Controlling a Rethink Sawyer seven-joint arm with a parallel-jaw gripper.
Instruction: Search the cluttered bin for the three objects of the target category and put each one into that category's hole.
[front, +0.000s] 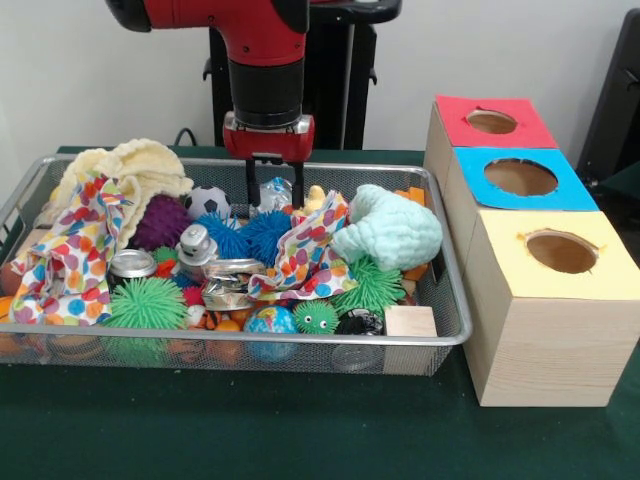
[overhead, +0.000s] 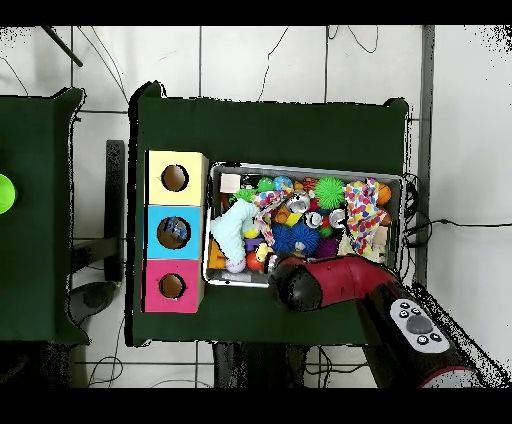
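- We see the wire bin (front: 452, 330) on the green bench (front: 250, 430), packed with mixed clutter; which three things belong to the target category we cannot tell.
- In the bin's middle lie two blue spiky balls (front: 250, 236), side by side, with a crushed can (front: 230, 282) just in front of them.
- A green spiky ball (front: 147, 303) sits at the front left, another green spiky ball (front: 372, 284) right of centre, and a small globe ball (front: 270, 322) rests against the front wall.
- A polka-dot cloth (front: 75, 255) drapes the left part, a second piece of dotted cloth (front: 305, 258) lies over the centre, a cream knitted cloth (front: 125, 168) fills the far-left corner, and a pale mint knitted cloth (front: 392, 228) is heaped on the right.
- A wooden block (front: 411, 322) stands in the front-right corner.
- The end effector (front: 274, 200) hangs over the bin's far side, its two dark fingers (front: 297, 190) spread apart and released, tips just behind the blue spiky balls, grasping nothing.
- The red arm (overhead: 340, 283) reaches in over the bin's edge in the overhead view.
- Beside the bin stands a row of three wooden boxes: the red-topped hole (front: 491, 121), blue-topped hole (front: 520, 177) and yellow-topped hole (front: 561, 251).
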